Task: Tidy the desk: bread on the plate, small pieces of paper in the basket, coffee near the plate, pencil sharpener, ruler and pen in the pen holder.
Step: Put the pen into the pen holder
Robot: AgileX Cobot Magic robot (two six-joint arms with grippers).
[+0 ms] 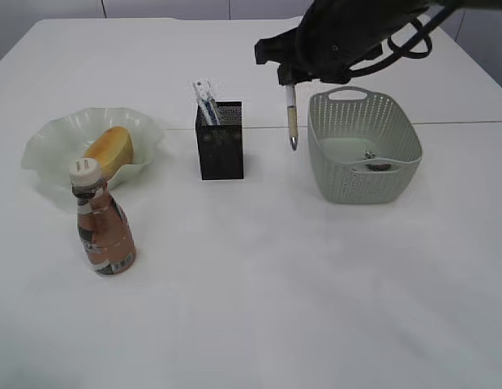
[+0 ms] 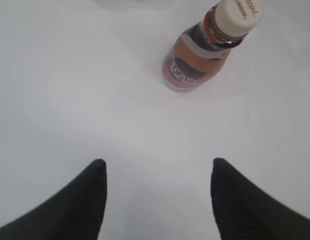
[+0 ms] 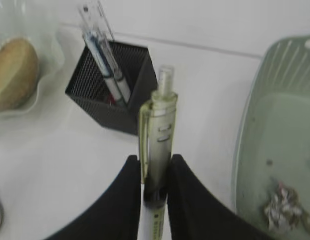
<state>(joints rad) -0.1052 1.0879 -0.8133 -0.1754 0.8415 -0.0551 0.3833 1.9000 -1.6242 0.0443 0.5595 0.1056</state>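
My right gripper (image 1: pixel 289 79) is shut on a pale green pen (image 1: pixel 291 117) that hangs upright above the table, between the black mesh pen holder (image 1: pixel 221 139) and the green basket (image 1: pixel 364 146). In the right wrist view the pen (image 3: pixel 160 125) is pinched between the fingers (image 3: pixel 129 200) of that gripper (image 3: pixel 155 160). The holder (image 3: pixel 114 87) has a clear ruler (image 3: pixel 97 15) and pens in it. Bread (image 1: pixel 110 150) lies on the wavy plate (image 1: pixel 48 146). The coffee bottle (image 1: pixel 103 219) stands in front of the plate. Paper scraps (image 3: pixel 282 205) lie in the basket. My left gripper (image 2: pixel 157 162) is open and empty above bare table, short of the coffee bottle (image 2: pixel 205 47). The pencil sharpener is out of view.
The white table has a seam (image 1: pixel 461 122) running across it behind the basket. The basket's near handle (image 1: pixel 379 167) faces the front. The left arm does not show in the exterior view.
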